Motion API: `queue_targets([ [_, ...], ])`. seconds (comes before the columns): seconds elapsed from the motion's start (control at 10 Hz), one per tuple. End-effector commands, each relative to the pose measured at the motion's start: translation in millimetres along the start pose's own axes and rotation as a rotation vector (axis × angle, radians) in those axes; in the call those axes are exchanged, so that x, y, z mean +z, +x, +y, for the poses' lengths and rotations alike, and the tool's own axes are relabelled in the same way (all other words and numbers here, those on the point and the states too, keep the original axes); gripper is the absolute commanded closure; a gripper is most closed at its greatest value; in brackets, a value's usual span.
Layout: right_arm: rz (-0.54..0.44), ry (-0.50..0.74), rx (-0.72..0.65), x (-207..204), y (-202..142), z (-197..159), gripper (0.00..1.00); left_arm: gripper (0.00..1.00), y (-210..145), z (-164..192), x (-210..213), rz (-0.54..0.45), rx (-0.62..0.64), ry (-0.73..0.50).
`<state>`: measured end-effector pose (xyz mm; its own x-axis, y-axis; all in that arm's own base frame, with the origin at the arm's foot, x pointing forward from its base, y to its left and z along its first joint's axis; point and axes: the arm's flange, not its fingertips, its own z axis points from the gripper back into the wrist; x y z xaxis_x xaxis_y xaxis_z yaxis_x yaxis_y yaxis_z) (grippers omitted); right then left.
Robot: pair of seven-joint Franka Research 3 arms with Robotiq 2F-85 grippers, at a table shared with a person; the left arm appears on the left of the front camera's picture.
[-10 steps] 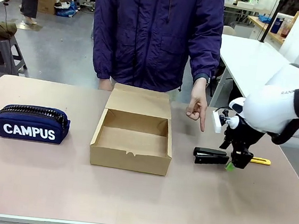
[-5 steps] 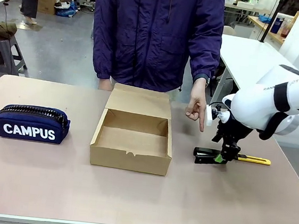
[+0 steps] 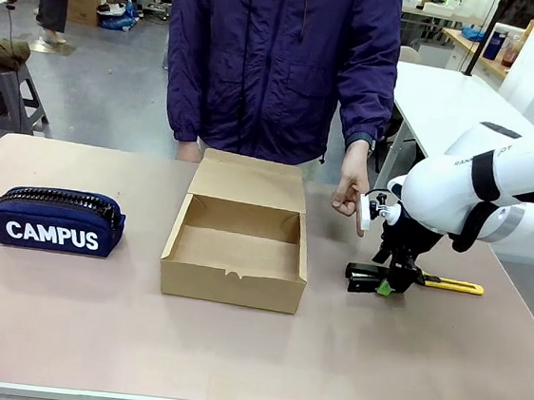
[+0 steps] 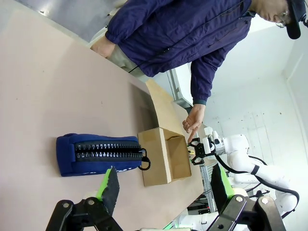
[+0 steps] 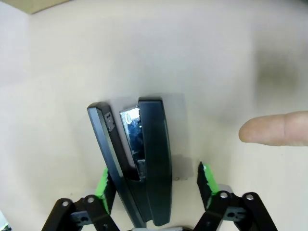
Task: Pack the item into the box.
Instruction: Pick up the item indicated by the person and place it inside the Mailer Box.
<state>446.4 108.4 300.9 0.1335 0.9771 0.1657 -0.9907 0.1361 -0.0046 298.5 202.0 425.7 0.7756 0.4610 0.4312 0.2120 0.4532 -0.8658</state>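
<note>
The right fingers (image 3: 387,283) point down at the surface (image 3: 250,361) and stand wide, one on each side of the stapler (image 3: 366,275). They are not clamped on it. In the right wrist view one green pad sits close against the stapler's base, though contact there is hard to judge. The other pad stands apart from the stapler's top arm, with bare surface between them. The stapler lies flat between the fingers. Its hinged end is nearest them and its slightly gaping mouth points away from them.

On the side of the fingers away from the box (image 3: 229,287), a yellow-and-black knife (image 3: 454,286) lies just beside them. The box sits open beyond the stapler's far end, near it but not touching, with its lid flap tipped back toward the person. The person's hand (image 3: 352,192) hangs just above and beside the right fingers, forefinger pointing down. Its tip is near the stapler but apart from it.

The left fingers (image 4: 109,185) are spread wide with nothing between them. Ahead of them lies a navy pencil case (image 4: 96,154), and the box is just past it.
</note>
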Motion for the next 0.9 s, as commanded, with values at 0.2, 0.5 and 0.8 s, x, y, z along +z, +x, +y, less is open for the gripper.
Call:
queue_targets([
  [0.2, 0.037, 0.012, -0.024, 4.0, 4.3, -2.3, 1.0, 0.0, 1.0, -1.0, 0.1, -0.014, -0.014, -0.02],
  [0.5, 0.049, 0.015, -0.025, 5.3, 3.1, -2.0, 1.0, 0.0, 1.0, -1.0, 0.1, -0.014, -0.014, -0.02],
  [0.8, 0.012, 0.05, -0.049, 12.3, 5.0, 2.4, 1.0, 0.0, 1.0, -1.0, 0.1, -0.014, -0.014, -0.02],
])
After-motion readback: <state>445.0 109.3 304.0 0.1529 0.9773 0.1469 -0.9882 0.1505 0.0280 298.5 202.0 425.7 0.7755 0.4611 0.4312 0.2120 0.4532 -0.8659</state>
